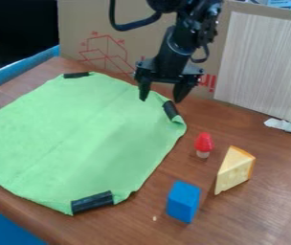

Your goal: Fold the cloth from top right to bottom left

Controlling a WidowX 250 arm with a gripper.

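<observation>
A green cloth (pixel 84 136) lies spread out on the left and middle of the table, with a faint crease across it. Dark tape marks its corners: one strip at the top, one at the right and one at the bottom. The gripper (pixel 160 97) hangs over the cloth's upper right edge, just above the right strip of tape (pixel 170 110). Its two fingers are apart and hold nothing. How high the fingertips are over the cloth I cannot tell.
Right of the cloth on the brown table (pixel 288 191) stand a red-topped toy mushroom (pixel 204 145), a cheese wedge (pixel 236 170) and a blue block (pixel 184 201). A cardboard panel (pixel 97 28) and a pale wood board (pixel 263 67) stand behind.
</observation>
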